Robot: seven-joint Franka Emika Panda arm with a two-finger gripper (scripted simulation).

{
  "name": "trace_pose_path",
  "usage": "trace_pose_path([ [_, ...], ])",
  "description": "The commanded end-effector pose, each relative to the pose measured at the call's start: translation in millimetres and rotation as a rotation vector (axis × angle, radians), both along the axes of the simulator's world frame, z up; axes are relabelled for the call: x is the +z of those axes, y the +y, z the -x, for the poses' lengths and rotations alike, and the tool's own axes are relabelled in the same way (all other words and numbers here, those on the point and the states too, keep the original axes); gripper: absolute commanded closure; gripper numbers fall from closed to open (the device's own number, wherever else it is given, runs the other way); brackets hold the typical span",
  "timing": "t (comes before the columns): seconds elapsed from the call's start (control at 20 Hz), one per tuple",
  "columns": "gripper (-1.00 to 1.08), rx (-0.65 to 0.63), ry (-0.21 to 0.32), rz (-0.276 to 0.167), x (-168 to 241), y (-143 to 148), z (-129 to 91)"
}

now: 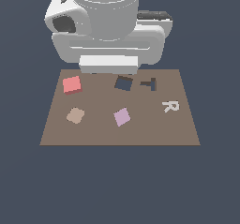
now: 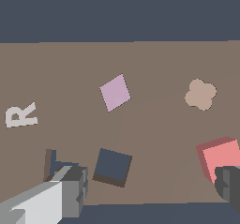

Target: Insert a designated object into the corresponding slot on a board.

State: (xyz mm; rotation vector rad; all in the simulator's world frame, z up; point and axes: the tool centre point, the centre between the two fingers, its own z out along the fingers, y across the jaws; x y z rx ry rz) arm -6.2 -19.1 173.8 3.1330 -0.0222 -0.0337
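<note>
The salmon-red square block [image 1: 71, 84] lies flat on the brown board [image 1: 140, 129], at the back on the exterior view's left. The dark square slot [image 1: 123, 83] is at the back middle, slightly rotated and empty. In the wrist view, my gripper [image 2: 152, 184] is open and empty, hovering over the board's [image 2: 70, 59] edge. One fingertip [image 2: 75, 188] is beside the slot [image 2: 112, 167]. The other fingertip [image 2: 228, 183] overlaps a corner of the block [image 2: 220, 156]. In the exterior view the arm's hand [image 1: 108, 61] hides the fingers.
On the board are a dark T-shaped cutout [image 1: 149, 84] beside the slot, a white letter R [image 1: 170, 106], a lilac diamond-turned square [image 1: 122, 116] and a tan blob-shaped piece [image 1: 75, 115]. The arm's bulk looms over the board's back edge.
</note>
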Motion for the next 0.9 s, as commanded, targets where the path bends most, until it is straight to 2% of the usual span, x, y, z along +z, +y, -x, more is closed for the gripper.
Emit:
trace_pose_path([
  [0.0,-0.92,0.0,0.0,0.0,0.0,0.0,0.0],
  [0.4,-0.92,0.024,-0.002,-0.001,-9.4,-11.4,6.8],
  [0.85,-0.92,0.104,-0.007,-0.003,-41.5,-51.2,27.5],
])
